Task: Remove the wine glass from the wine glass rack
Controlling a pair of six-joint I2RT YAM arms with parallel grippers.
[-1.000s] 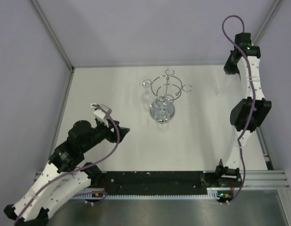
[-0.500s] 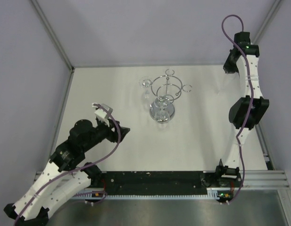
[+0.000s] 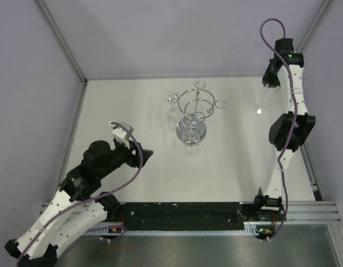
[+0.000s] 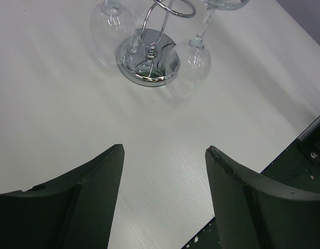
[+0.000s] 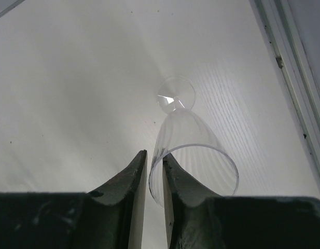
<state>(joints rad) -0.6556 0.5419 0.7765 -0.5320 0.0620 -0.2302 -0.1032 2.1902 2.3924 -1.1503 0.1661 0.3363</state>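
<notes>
Obs: right tool (image 5: 154,154) jaws nearly closed astride wine glass (image 5: 191,140) rim at lower centre, grip unclear; left tool (image 4: 165,149) open, empty; risk: a dragged rim would tip the glass over on the tabletop (image 5: 71,78).

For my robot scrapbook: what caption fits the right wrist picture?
Right gripper straddling the rim of a clear wine glass, its foot toward the white table.

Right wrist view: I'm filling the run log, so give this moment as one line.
right gripper: jaws narrow around wine glass rim, grip unclear | wine glass: stands on table | left gripper: open, empty
</notes>
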